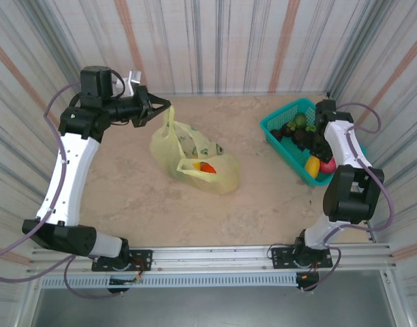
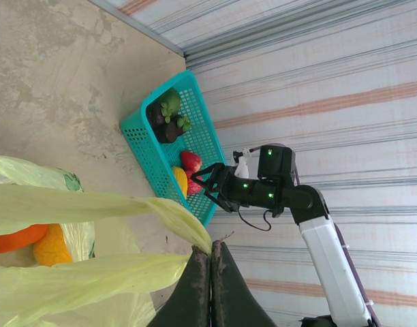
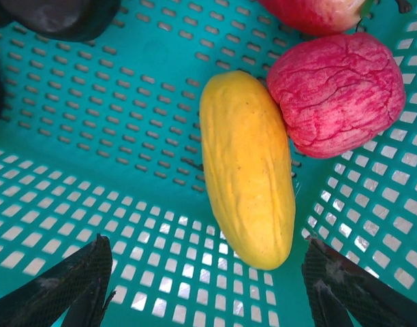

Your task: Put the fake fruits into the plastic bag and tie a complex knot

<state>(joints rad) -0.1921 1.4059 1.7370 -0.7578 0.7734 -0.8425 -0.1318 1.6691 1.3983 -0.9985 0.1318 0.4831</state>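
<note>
- Striped corrugated walls close in a pale, stone-patterned table on three sides, and a metal rail runs along its near edge under both arm bases.
- Near the middle of the table lies the plastic bag, crumpled, with its mouth open towards the camera above.
- Inside it sit orange fake fruits. Through the wrinkled film it is hard to say whether there are two pieces or three.
- From the far left the left tool reaches in, jaws pressed together on one bag handle, which runs taut from the bag up to the fingertips.
- In the left wrist view the second handle hangs slack just below the first.
- A teal mesh basket stands at the far right of the table, well apart from the bag, with bare table between them.
- Above the fruits in the basket hangs the right tool, jaws wide, one finger on each side of the lower end of a yellow fruit and touching neither it nor anything else.
- A wrinkled red fruit rests against the yellow fruit's upper right side.
- Beyond them lie a smoother red piece and a dark fruit.
- Seen from above, the right arm covers much of the right side of the basket. Dark and green fruits crowd its far end.
</note>
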